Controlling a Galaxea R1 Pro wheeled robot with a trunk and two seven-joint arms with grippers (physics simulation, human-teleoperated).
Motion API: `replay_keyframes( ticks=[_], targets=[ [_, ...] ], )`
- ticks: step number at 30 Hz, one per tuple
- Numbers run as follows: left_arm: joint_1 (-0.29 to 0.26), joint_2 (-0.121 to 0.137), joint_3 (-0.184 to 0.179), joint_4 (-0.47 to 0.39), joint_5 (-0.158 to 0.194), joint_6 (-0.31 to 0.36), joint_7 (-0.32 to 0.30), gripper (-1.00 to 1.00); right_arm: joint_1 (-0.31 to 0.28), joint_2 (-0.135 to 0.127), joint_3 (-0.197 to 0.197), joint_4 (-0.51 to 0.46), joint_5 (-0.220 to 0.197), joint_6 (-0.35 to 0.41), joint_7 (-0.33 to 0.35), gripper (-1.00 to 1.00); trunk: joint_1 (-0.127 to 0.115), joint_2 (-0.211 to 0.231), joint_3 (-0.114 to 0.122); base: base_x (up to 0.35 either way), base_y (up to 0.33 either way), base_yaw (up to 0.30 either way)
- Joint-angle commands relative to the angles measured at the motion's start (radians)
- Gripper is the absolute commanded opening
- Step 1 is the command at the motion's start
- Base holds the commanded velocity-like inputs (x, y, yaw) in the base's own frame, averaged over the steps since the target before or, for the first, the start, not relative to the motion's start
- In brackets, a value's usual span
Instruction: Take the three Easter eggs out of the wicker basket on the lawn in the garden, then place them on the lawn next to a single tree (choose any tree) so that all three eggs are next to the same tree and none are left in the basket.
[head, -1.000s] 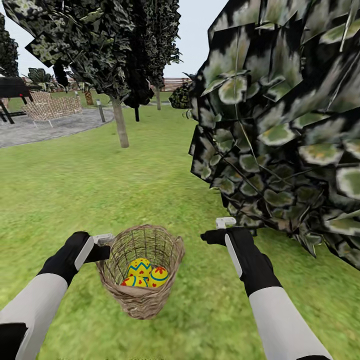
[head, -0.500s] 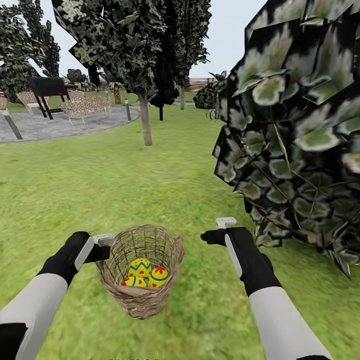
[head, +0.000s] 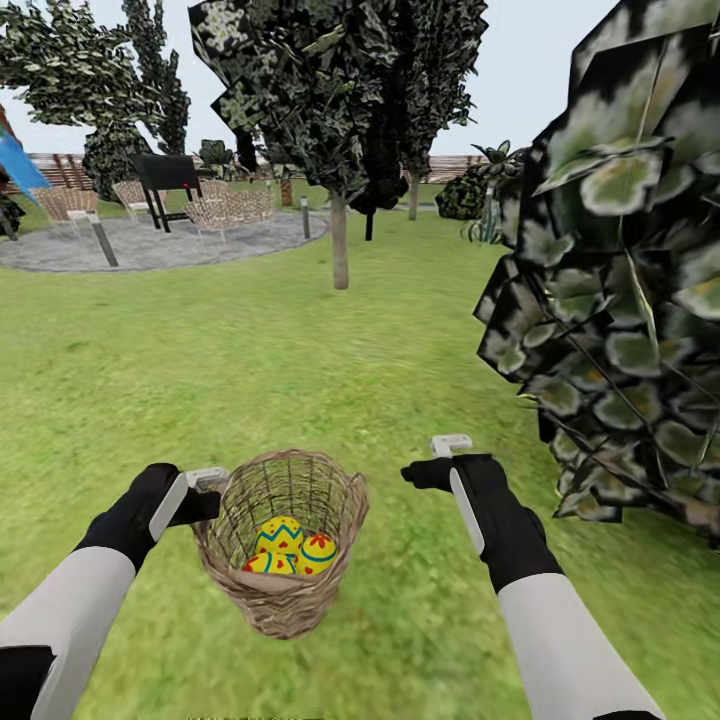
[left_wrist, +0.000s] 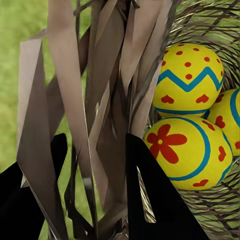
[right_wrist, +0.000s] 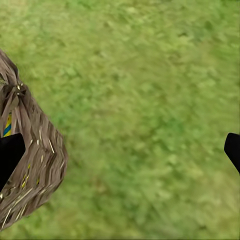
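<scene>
Wicker basket (head: 283, 540) rim (eggs (head: 288, 547) inside) clenched by left gripper (head: 205, 488); right gripper (head: 440, 458), released, hovers just right.

Left arm: white forearm entering from 7 o'clock in the head view, black wrist angled toward 2 o'clock. Left gripper (head: 207, 490): fingers closed on the basket (head: 285, 600) wall at its 9 o'clock side; in the left wrist view one black finger (left_wrist: 155, 200) sits inside the weave, the other outside.

Right arm: white forearm entering from 5 o'clock, black wrist pointing toward 11 o'clock. Right gripper (head: 440, 458): fingers spread wide apart, holding nothing, at 3 o'clock of the basket and apart from it.
</scene>
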Motion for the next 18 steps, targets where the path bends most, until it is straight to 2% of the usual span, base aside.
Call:
replay_keyframes(
  ticks=[1,12,18],
  targets=[
    [-0.001,0.000,-0.002,-0.001,0.020,0.003,0.010,-1.00,0.000,0.000,-0.001,-0.001,0.008,0.005,0.008,1.00,0.000,0.000,-0.001,0.000,0.000,0.297],
    [-0.001,0.000,-0.002,-0.001,0.020,0.003,0.010,-1.00,-0.001,-0.001,-0.001,-0.001,0.008,0.004,0.008,1.00,0.000,0.000,-0.001,0.000,0.000,0.297],
    [-0.001,0.001,-0.002,-0.001,0.020,0.003,0.010,-1.00,0.000,-0.007,-0.001,0.000,0.009,-0.012,0.009,1.00,0.000,0.000,-0.001,0.000,0.000,0.053]
  ],
)
